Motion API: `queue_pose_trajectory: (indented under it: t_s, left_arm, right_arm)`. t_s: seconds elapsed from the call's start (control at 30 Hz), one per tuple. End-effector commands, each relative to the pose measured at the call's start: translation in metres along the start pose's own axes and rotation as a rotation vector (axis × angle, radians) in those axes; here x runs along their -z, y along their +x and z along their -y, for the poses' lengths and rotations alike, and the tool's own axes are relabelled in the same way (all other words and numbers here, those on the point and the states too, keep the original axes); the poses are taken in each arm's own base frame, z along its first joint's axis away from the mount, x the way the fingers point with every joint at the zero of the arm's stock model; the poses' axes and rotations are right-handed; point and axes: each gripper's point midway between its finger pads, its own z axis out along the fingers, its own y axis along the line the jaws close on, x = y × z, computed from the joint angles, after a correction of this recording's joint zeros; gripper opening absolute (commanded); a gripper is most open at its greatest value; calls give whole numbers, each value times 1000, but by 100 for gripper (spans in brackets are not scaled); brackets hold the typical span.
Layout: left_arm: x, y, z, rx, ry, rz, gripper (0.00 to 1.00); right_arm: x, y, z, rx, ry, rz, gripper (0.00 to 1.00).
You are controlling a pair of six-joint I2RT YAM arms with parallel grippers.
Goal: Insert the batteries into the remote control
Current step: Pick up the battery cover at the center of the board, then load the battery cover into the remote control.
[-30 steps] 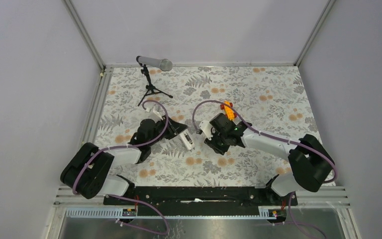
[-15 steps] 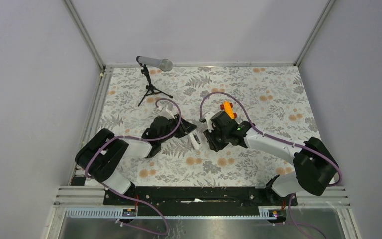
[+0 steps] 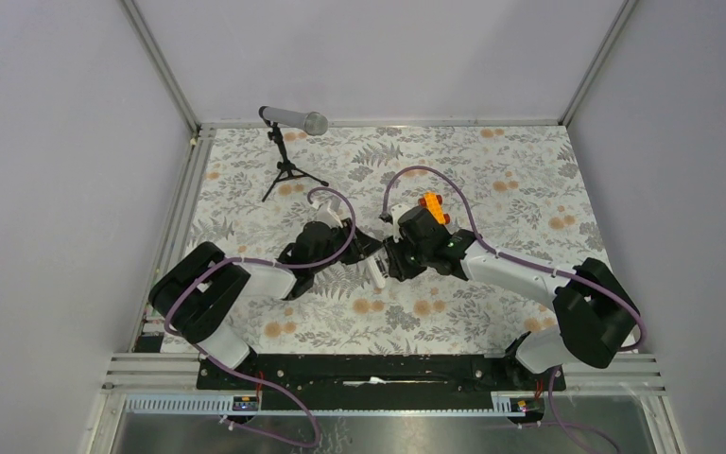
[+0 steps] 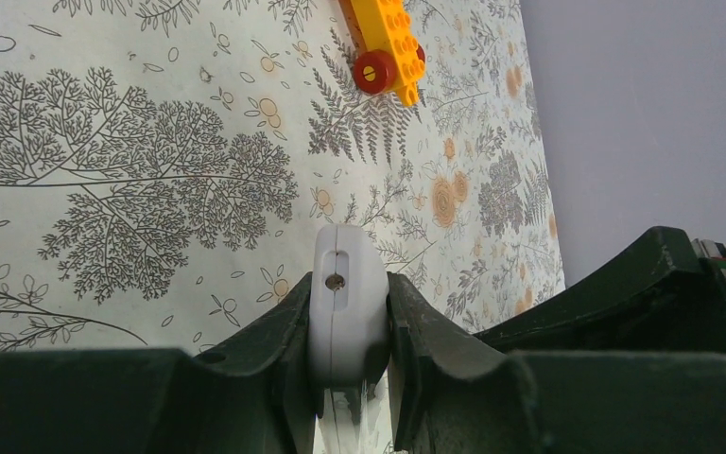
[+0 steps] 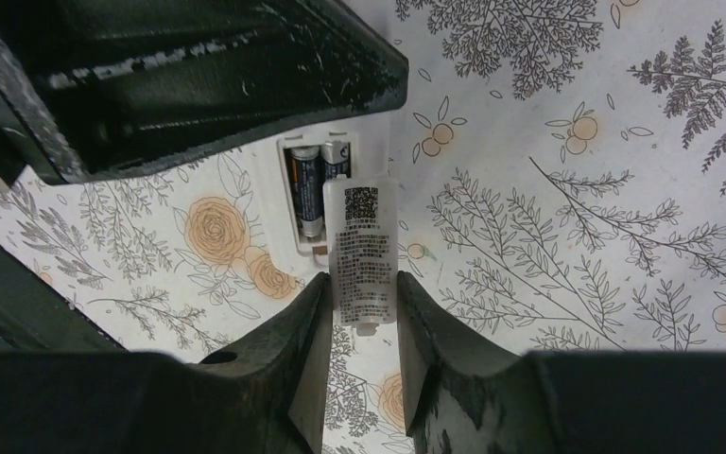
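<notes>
A floral-patterned desk (image 3: 529, 303) carries two black-and-white arms reaching in from its near edge, meeting about midway between the left and right edges. A microphone (image 3: 293, 120) on a small tripod stands toward the far left corner. An orange toy car (image 3: 432, 205) sits just beyond the right arm's wrist. The left hand (image 4: 348, 317) is clamped narrow on the white remote control (image 4: 345, 284), gripping its slim sides. The right hand (image 5: 364, 312) pinches a small flat white cover (image 5: 364, 246) with a printed label, its far end reaching the remote's open bay. Two batteries (image 5: 317, 184) lie side by side in that bay.
</notes>
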Motion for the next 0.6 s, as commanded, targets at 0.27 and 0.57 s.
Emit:
queue_pose_trajectory:
  t_s: [0.27,0.57]
  left_arm:
    - [-9,-15,29,-44,86,48,0]
    - [-9,-21,37,-21,106,66,0]
  right_arm:
    - [0,-36,-10,-53,-28,110,33]
    - [-1,-30,-11,-65,-39,89,33]
